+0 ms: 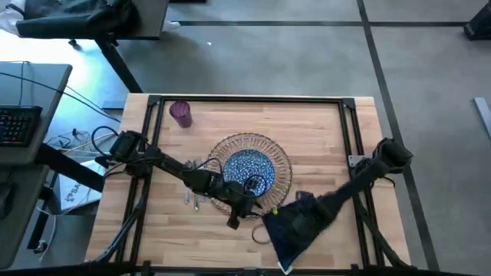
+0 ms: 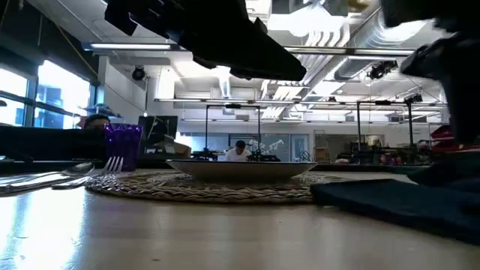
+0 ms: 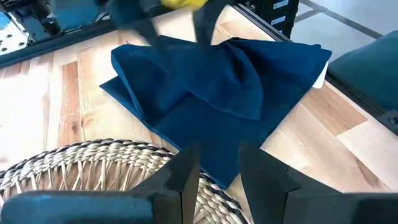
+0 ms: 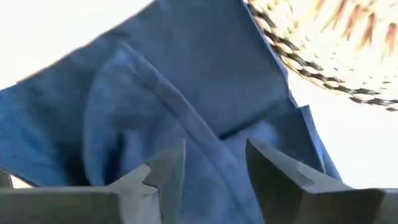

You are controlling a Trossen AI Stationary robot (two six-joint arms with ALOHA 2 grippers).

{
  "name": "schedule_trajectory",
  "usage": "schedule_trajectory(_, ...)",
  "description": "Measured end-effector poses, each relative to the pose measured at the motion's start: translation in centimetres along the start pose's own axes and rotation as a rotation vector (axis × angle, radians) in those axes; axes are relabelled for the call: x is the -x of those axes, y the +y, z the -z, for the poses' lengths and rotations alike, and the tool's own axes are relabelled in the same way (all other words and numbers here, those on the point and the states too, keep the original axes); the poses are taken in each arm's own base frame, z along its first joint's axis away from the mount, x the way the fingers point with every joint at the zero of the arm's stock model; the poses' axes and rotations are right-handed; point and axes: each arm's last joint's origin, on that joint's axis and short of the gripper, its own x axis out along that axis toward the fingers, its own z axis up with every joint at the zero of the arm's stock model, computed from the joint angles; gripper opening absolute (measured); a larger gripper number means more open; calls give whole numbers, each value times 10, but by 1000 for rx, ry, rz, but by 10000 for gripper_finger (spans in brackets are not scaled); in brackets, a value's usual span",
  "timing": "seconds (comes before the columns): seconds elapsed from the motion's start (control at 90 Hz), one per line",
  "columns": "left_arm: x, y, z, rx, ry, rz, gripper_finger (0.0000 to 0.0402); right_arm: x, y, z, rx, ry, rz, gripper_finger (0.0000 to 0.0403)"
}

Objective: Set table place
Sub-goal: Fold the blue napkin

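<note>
The blue-patterned plate (image 1: 248, 169) sits on the woven wicker charger (image 1: 282, 165) at mid-table. The navy napkin (image 1: 295, 226) lies rumpled and partly folded on the table by the charger's near right edge, one corner against the wicker (image 3: 205, 165). The fork, knife and spoon (image 1: 192, 196) lie on the table left of the charger. My left gripper (image 3: 214, 171) is open over the charger's near rim, pointing toward the napkin. My right gripper (image 4: 214, 168) is open just above the napkin (image 4: 186, 106), with cloth showing between its fingers.
A small purple cup (image 1: 181, 113) stands at the far left of the table. Black frame rails (image 1: 245, 100) run along the far edge and both sides. Bare wood lies near the front edge, left of the napkin.
</note>
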Motion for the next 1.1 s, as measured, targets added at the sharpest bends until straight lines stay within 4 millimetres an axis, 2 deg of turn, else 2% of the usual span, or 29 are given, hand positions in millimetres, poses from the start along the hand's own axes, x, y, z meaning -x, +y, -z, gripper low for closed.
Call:
schedule_trajectory(0.111, 0, 0, 1, 1, 11, 2, 92, -7, -13, -9, 87, 38, -140, 210)
schedule_trajectory(0.178, 0, 0, 2, 1, 21, 4, 92, -10, -17, -7, 107, 69, -151, 217)
schedule_trajectory(0.389, 0, 0, 2, 0, 20, 3, 92, -19, -20, -2, 162, 75, -173, 191)
schedule_trajectory(0.556, 0, 0, 2, 0, 22, 3, 92, -23, -20, 3, 156, 95, -205, 144)
schedule_trajectory(0.778, 0, 0, 2, 0, 22, 3, 92, -24, -20, 4, 129, 119, -234, 24)
schedule_trajectory(0.856, 0, 0, 2, 0, 23, 3, 92, -24, -20, 4, 103, 118, -218, 8)
schedule_trajectory(0.967, 0, 1, 2, -2, 27, -25, 92, -8, -17, 0, 75, 43, -126, 1)
schedule_trajectory(1.1, 11, 0, -8, -34, 21, -139, 92, 39, -13, 3, -15, -199, 43, 0)
